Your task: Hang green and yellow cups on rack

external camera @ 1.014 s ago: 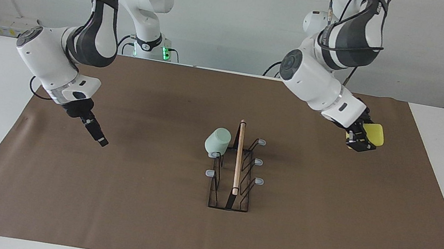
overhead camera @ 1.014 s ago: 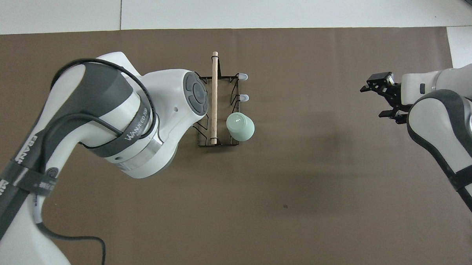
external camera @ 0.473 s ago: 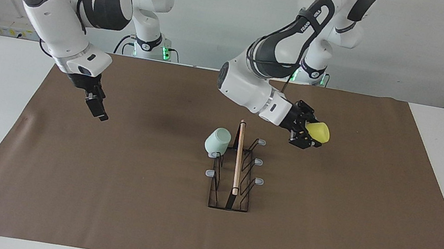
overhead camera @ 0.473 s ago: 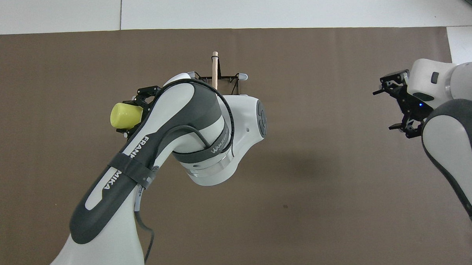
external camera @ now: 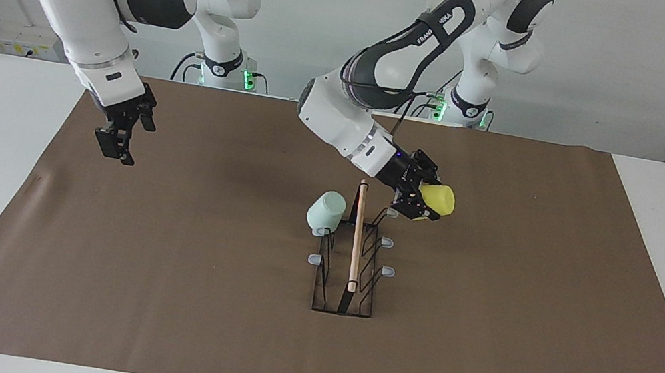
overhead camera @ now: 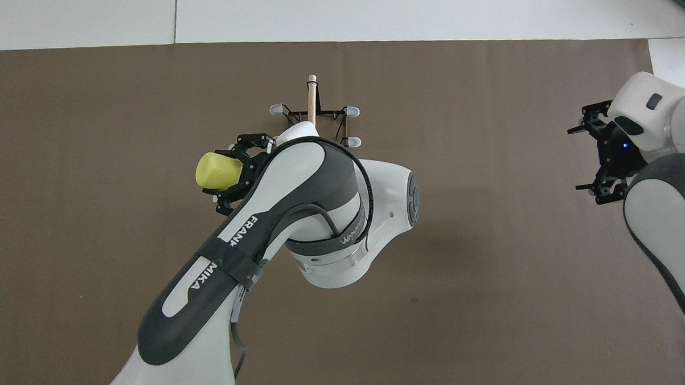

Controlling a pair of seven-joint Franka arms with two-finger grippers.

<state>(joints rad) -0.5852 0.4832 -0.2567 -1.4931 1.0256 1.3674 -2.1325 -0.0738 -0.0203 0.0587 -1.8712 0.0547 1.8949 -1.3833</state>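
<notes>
Upper left of facing view: right gripper (external camera: 123,140) moves, jaws wide, empty. Centre: green cup (external camera: 326,212) hangs on rack (external camera: 352,264) prong. Right of centre: left gripper (external camera: 416,202) clamps yellow cup (external camera: 438,199) above rack. Cup likely light, stiff, slick plastic; wall near rim best hold.

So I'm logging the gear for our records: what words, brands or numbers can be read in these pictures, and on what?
"FRANKA" on the left arm's dark band, cut to "FRANK" from overhead.
"MIKA" on the strap around it.
"WANFEDER", roughly; blurred, on the wrist band.
Nothing readable on the yellow cup, green cup, rack or right arm.
</notes>
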